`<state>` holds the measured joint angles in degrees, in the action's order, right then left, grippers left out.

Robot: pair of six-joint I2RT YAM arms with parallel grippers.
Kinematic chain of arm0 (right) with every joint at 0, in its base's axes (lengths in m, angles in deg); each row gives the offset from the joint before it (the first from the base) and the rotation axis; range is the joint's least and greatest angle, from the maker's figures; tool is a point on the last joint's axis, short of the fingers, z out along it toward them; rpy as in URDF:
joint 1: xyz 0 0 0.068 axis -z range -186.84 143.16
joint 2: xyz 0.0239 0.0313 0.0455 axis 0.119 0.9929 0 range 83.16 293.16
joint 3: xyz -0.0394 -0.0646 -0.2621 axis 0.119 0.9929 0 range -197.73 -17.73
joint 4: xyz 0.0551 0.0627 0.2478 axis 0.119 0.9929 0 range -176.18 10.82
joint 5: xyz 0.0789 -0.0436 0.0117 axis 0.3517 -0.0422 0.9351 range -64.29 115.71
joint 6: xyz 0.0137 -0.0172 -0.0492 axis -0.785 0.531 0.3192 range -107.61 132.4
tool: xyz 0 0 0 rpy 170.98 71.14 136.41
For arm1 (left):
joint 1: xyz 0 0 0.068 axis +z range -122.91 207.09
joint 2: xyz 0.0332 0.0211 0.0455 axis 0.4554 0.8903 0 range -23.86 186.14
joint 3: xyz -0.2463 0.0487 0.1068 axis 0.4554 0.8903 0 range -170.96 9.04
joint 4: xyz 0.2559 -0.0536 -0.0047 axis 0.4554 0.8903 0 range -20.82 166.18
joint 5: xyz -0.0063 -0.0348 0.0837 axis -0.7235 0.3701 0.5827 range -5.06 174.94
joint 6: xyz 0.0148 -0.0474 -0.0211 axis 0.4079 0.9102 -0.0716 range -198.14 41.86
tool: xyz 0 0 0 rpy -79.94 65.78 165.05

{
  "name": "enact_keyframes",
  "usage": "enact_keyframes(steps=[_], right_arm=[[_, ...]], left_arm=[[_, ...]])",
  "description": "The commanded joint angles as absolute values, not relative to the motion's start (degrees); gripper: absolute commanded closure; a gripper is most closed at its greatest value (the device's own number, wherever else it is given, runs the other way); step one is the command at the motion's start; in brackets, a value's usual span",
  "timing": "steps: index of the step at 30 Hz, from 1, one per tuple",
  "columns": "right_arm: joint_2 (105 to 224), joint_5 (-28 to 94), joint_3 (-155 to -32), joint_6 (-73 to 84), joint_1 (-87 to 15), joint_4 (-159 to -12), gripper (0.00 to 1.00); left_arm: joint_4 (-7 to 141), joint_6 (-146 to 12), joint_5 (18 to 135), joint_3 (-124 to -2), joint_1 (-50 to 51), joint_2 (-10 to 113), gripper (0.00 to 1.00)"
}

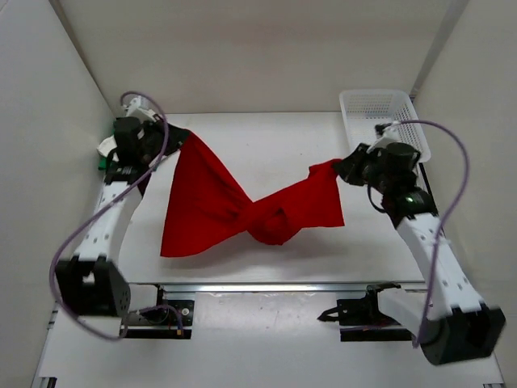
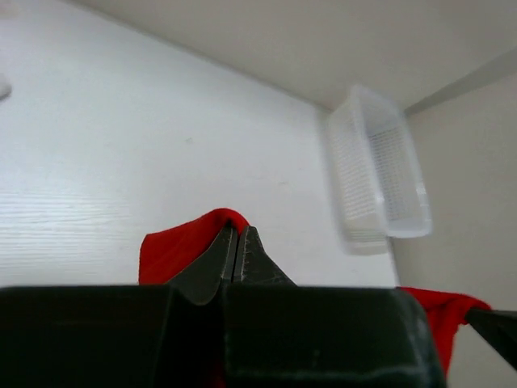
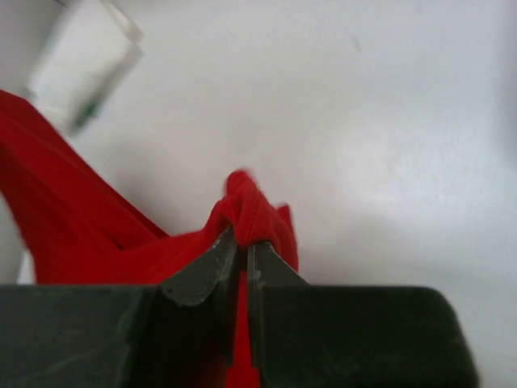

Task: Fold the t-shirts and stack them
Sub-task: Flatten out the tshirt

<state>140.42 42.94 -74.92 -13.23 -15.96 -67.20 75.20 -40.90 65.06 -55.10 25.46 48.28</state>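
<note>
Left gripper (image 1: 173, 138), right gripper (image 1: 338, 167) — pinching twisted red t-shirt (image 1: 208, 204).

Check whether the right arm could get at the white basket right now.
Probably yes: the white basket sits just beyond the right gripper with nothing between, but that gripper is shut on the red t-shirt.

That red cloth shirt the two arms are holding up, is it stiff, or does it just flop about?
Probably very floppy: the red cloth t-shirt sags and twists in the middle between the left gripper and right gripper. Likely light, since two small pinches alone hold it.
</note>
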Motion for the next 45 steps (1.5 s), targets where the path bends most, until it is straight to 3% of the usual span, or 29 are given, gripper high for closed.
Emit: enact_keyframes(steps=[1,6,7,8,9,12,14,18,21,25,29,37,45], right_arm=[[148.5,47.2,-66.1,-14.9,-14.9,-76.7,1.0],[167.0,51.9,-69.8,-18.4,-10.9,-87.4,1.0],[170.5,51.9,-73.9,-19.1,-10.4,-87.1,1.0],[172.0,51.5,-76.2,-18.7,-10.0,-86.3,1.0],[174.3,49.5,-80.5,-17.9,-10.1,-82.6,0.96],[175.4,45.0,-87.0,-17.2,-10.4,-78.6,0.69],[172.2,42.9,-83.5,-18.7,-10.6,-80.2,0.57],[159.3,39.3,-67.9,-23.6,-13.8,-88.7,0.52],[149.6,36.7,-52.0,-27.0,-20.1,-95.3,0.61],[143.0,36.5,-45.4,-25.8,-28.7,-93.9,0.69],[135.5,36.7,-40.1,-26.5,-32.3,-92.5,0.69],[128.9,37.4,-36.3,-25.0,-36.0,-90.6,0.68],[126.3,38.9,-35.4,-24.2,-35.8,-90.7,0.68]], left_arm=[[76.8,-45.6,70.7,-59.1,21.8,62.6,0.97],[82.6,-44.7,69.8,-76.4,20.8,84.5,0.93],[84.4,-44.7,69.1,-80.4,21.1,88.0,0.89],[84.6,-44.6,68.9,-81.8,21.2,88.7,0.8],[84.9,-44.6,69.6,-83.6,20.9,88.8,0.75],[85.4,-46.1,73.6,-83.9,20.3,85.4,0.45],[84.4,-46.3,73.9,-81.2,20.3,80.9,0.39],[77.6,-43.2,73.2,-62.3,21.8,70.4,0.51],[74.2,-41.3,73.8,-46.2,23.7,59.4,0.62],[76.3,-41.5,75.5,-30.2,29.1,50.2,0.65],[77.0,-38.4,74.7,-17.4,36.6,40.7,0.65],[86.8,-39.4,84.5,-12.1,38.9,27.6,0.6],[85.6,-36.4,84.9,-7.6,39.2,28.8,0.61]])
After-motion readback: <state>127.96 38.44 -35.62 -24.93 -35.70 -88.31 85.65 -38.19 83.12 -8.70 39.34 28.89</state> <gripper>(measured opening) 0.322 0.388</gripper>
